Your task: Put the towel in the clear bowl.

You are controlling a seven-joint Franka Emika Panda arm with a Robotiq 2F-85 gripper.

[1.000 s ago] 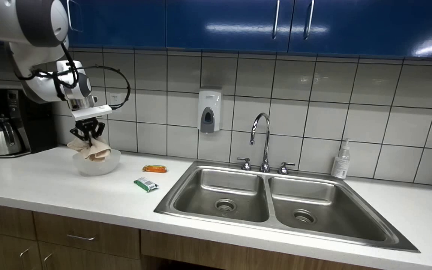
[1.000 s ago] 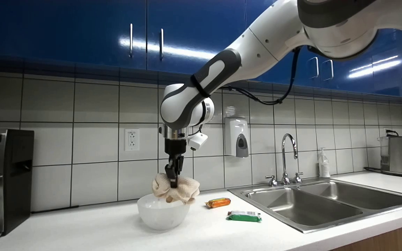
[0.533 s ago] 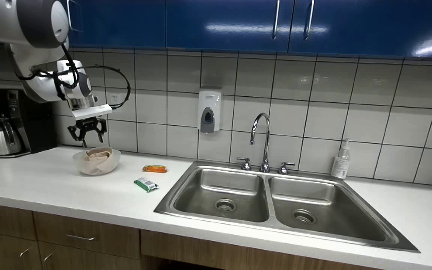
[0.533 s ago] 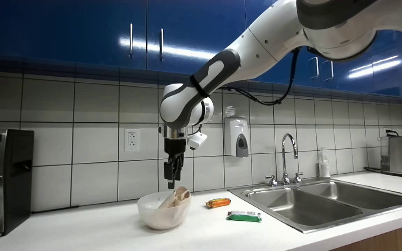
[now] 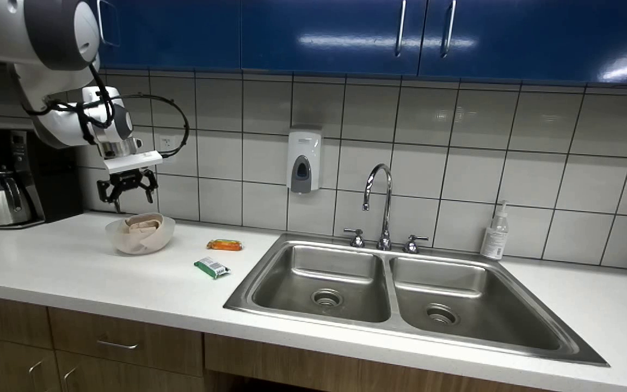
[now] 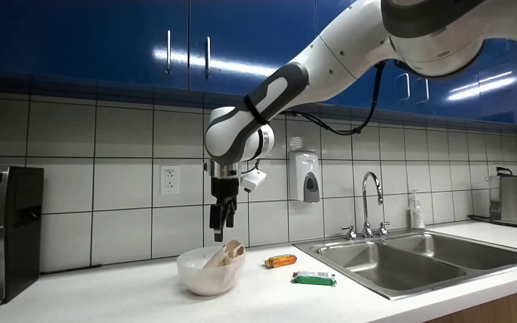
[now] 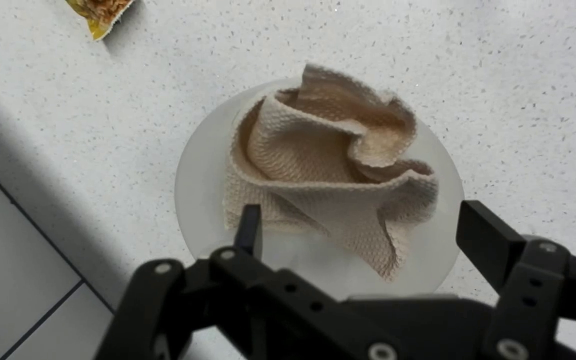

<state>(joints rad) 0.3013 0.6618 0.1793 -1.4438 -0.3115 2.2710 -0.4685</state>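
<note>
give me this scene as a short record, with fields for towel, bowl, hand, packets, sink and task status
towel: bunched, inside the bowl, upper folds rising above its rim
bowl: translucent, upright on the white counter
hand: open, above the bowl, not touching the towel
packets: orange packet and green packet, on the counter between bowl and sink
sink: two basins, set into the counter
status: looks done, towel in bowl and free of the hand

In an exterior view, one bowl [image 6: 198,276], one towel [image 6: 234,253]; from the towel, one gripper [image 6: 224,231] at twelve o'clock, two packets [image 6: 281,261] and two sink basins [image 6: 406,269] at three.
</note>
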